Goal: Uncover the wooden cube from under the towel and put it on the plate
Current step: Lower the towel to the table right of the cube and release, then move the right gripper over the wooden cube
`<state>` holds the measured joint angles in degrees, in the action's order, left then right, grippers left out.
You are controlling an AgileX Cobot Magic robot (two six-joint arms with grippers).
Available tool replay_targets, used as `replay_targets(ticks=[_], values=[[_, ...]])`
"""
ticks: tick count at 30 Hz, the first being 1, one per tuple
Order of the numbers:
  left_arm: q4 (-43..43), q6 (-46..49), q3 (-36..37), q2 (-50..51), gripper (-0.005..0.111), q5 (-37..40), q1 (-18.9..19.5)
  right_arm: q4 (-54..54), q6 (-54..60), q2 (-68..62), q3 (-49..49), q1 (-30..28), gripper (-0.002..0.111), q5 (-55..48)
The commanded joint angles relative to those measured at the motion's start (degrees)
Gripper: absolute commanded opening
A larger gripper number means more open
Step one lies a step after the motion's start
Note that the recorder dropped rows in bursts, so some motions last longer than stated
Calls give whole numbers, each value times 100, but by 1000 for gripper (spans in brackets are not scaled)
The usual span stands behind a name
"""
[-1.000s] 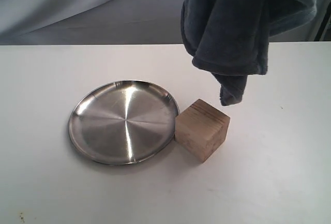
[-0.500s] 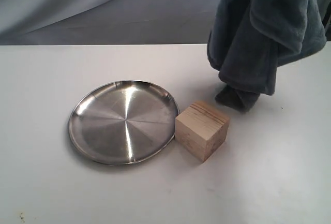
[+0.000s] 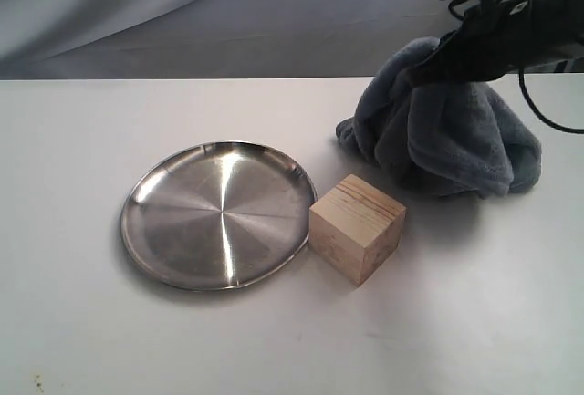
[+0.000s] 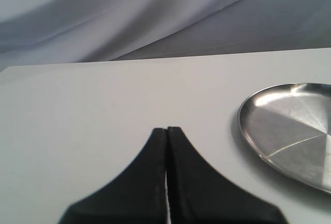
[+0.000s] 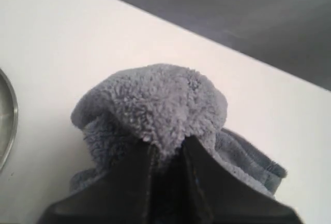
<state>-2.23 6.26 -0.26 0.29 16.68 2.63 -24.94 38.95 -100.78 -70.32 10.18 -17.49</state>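
Now the right gripper [image 3: 436, 68] is pinching a fold of the towel [image 3: 447, 144], its jaws closed down on the fluffy cloth, while the bulk of the towel is resting in a heap on the table [image 3: 82, 340] directly under it. Whether the cloth is bearing its own weight or is hanging partly from the jaws, I cannot tell.

The wooden cube [image 3: 356, 228] is lying uncovered, clear of the towel, below the right gripper and off toward the left arm's side. It is sitting flat with one vertical edge turned toward the exterior camera, so its faces are running diagonally to that camera. Being a cube, it is offering no long axis, only two pairs of opposite faces to close on.

The plate [image 3: 137, 231] is sitting just beyond the cube from the right gripper, its rim at the cube's side. Touching or just apart, I cannot say.

The left gripper [image 4: 166, 131] is showing its jaws pressed together with nothing between them. The plate's edge is appearing beyond its tips, and the cube is not showing in that view. The right arm is likely the nearer to the cube, once it is letting the towel go.
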Motion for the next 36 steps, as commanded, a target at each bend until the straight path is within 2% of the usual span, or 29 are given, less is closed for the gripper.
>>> replay_targets(ticks=[1,10,19,21,24,25,27,30,31,36], values=[[-23,-1,26,-29,0,-35,10,22,33,-271,-42,-27,0,-330],[-23,-1,26,-29,0,-35,10,22,44,-831,-42,-27,0,-727],[-23,-1,26,-29,0,-35,10,32,92,-981,-42,-27,0,-706],[-23,-1,26,-29,0,-35,10,32,154,-981,-42,-27,4,-706],[-23,-1,26,-29,0,-35,10,32,215,-981,-42,-27,21,-694],[-23,-1,26,-29,0,-35,10,32,249,-981,-42,-27,31,-694],[-23,-1,26,-29,0,-35,10,34,330,-981,-42,-17,54,-750],[-23,-1,26,-29,0,-35,10,117,319,-981,-42,-5,98,-798],[-23,-1,26,-29,0,-35,10,117,332,-981,-42,10,105,-812],[-23,-1,26,-29,0,-35,10,77,321,-874,-42,19,105,-867]])
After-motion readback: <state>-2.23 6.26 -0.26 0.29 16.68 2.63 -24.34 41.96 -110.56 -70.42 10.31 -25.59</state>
